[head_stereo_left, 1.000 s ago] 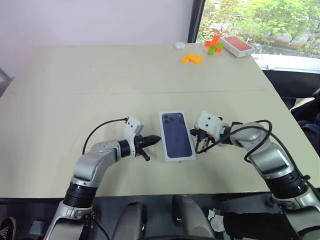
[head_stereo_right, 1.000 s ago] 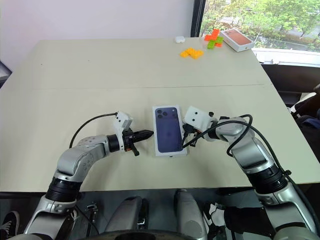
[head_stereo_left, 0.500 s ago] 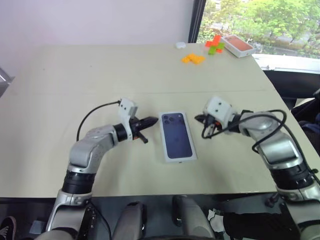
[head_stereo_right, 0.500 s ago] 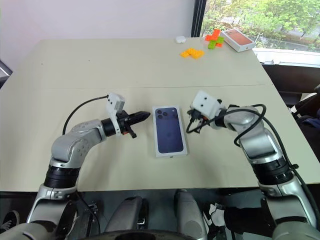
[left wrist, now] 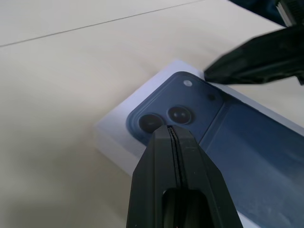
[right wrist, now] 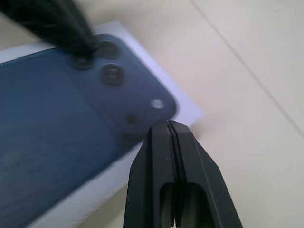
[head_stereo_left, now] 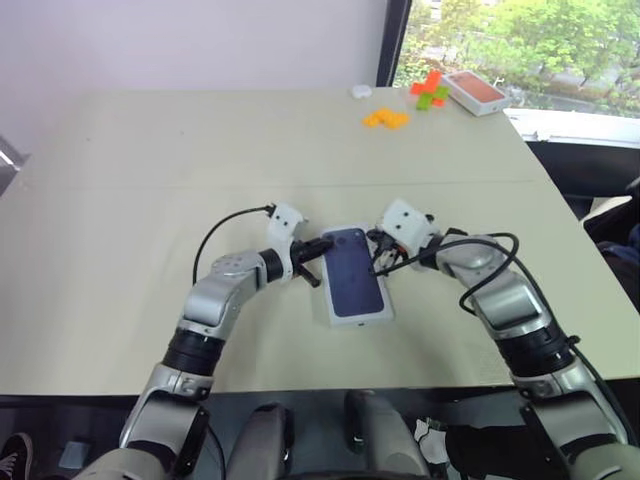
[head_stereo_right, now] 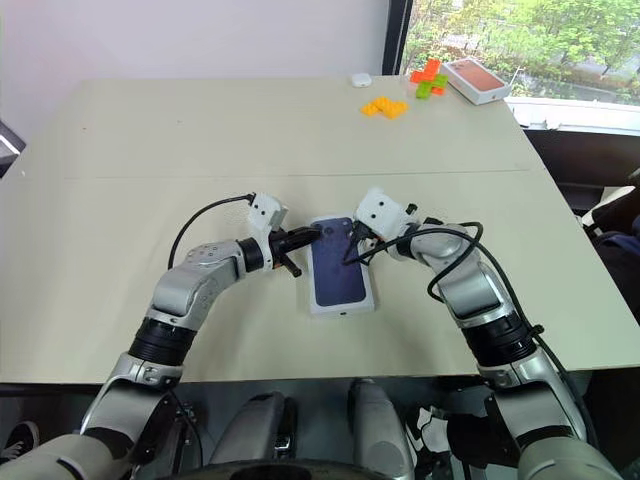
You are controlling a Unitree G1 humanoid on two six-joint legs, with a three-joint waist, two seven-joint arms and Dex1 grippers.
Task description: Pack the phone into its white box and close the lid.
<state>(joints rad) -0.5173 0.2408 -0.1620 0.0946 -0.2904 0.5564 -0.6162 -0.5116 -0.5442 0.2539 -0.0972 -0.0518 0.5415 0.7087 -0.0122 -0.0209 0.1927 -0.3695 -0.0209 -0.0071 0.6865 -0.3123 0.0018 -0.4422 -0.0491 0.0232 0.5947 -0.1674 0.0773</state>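
Note:
The lid [head_stereo_left: 357, 278], white with a dark blue phone and camera lenses printed on top, lies flat over the white box in the middle of the table. The phone is hidden. My left gripper [head_stereo_left: 326, 243] is shut, its tip over the lid's far left corner by the printed lenses [left wrist: 161, 118]. My right gripper [head_stereo_left: 374, 241] is shut too, its tip at the lid's far right corner [right wrist: 167, 122]. The two tips stand close together across the lid's far end. Whether they press on it I cannot tell.
At the far right of the table [head_stereo_left: 150, 180] lie an orange-topped box [head_stereo_left: 474, 91], red and green blocks [head_stereo_left: 428, 90], orange blocks [head_stereo_left: 385, 118] and a small white object [head_stereo_left: 360, 91]. A seam runs across the table beyond the lid.
Both grippers, which had drawn apart to either side of the box half a second ago, have swung inward, and their tips are now at the lid's two far corners. The box has not moved.

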